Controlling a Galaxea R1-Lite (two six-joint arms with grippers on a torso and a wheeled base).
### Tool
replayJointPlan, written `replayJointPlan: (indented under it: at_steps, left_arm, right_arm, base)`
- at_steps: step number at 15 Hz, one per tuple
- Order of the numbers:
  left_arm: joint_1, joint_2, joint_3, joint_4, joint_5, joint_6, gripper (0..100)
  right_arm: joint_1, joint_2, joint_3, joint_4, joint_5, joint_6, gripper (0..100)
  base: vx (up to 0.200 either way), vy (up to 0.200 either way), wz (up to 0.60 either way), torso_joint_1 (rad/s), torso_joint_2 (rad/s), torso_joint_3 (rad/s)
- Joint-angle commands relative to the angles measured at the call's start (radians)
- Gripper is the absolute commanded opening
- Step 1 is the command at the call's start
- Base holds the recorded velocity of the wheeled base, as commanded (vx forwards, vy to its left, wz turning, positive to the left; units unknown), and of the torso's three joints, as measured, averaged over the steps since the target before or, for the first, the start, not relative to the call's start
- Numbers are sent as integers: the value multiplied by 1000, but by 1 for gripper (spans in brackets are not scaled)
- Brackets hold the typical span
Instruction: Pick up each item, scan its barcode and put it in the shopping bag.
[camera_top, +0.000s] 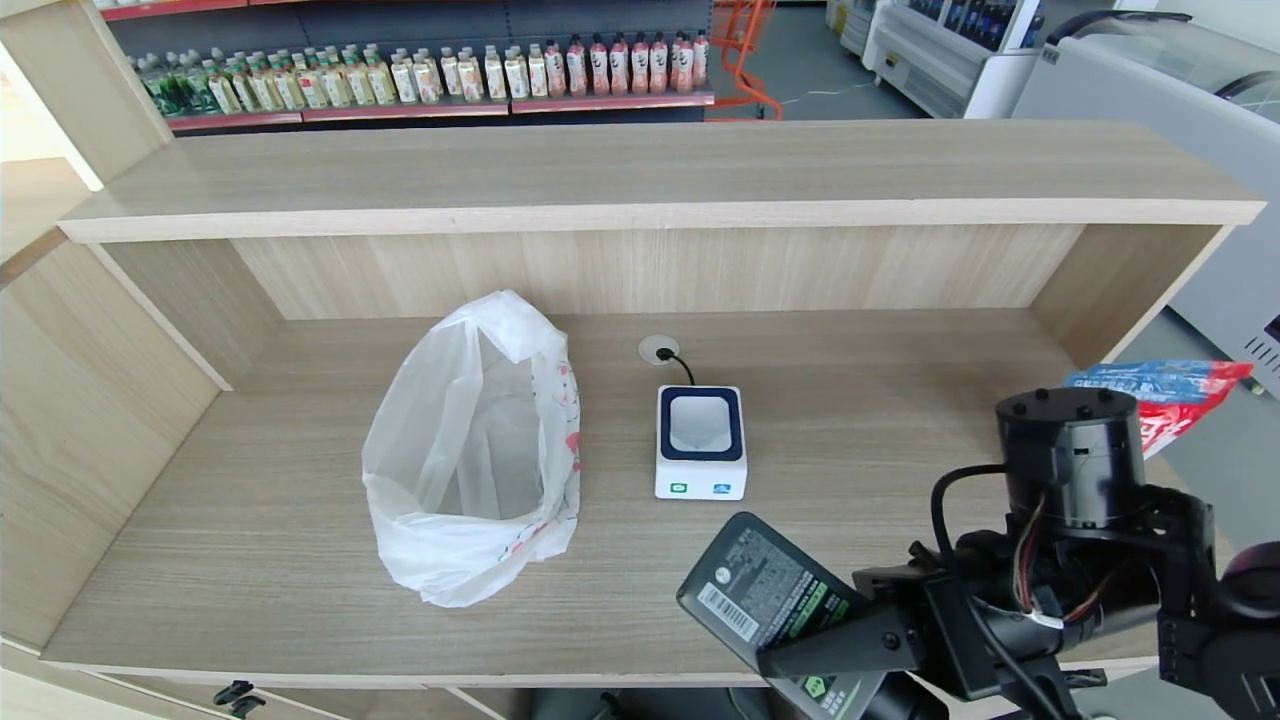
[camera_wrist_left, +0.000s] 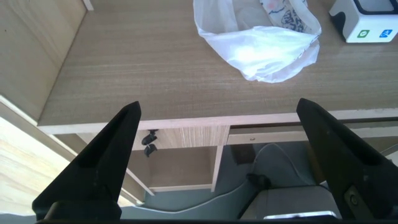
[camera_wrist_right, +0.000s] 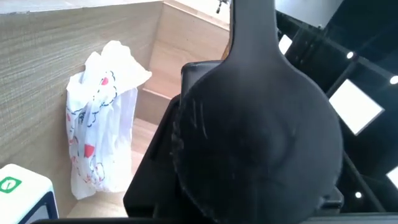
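My right gripper (camera_top: 852, 655) is shut on a dark grey flat pack (camera_top: 765, 598), held over the counter's front edge with its barcode label facing up. The same pack (camera_wrist_right: 261, 143) looms close in the right wrist view. The white scanner (camera_top: 700, 441) with a dark-framed window sits mid-counter, beyond the pack. To its left stands the white shopping bag (camera_top: 470, 455), mouth open upward. My left gripper (camera_wrist_left: 224, 165) is open and holds nothing, above and in front of the counter edge, with the bag (camera_wrist_left: 261, 37) and the scanner (camera_wrist_left: 367, 18) beyond it.
A red and blue snack packet (camera_top: 1165, 395) lies at the counter's right end behind my right arm. Wooden walls (camera_top: 650, 270) close the counter at the back and sides, with a shelf top above. The scanner's cable runs into a hole (camera_top: 658, 349) behind it.
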Motion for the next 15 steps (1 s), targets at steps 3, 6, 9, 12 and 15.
replayJointPlan:
  at_steps: [3,6,9,12,15]
  left_arm:
    - [0,0,0,0,0,0,100]
    - [0,0,0,0,0,0,100]
    - [0,0,0,0,0,0,100]
    - [0,0,0,0,0,0,100]
    - [0,0,0,0,0,0,100]
  right_arm:
    - [17,36,-35,-1,1,1,0]
    - [17,16,-26,-1,1,12,0]
    - [5,16,-27,5,-1,87,0]
    - [-173,-73,-70,2,-1,672,0]
    - [-647,-252,-65,-1,2,1058,0]
  base:
    - [0,0,0,0,0,0]
    - [0,0,0,0,0,0]
    - [0,0,0,0,0,0]
    - [0,0,0,0,0,0]
    - [0,0,0,0,0,0]
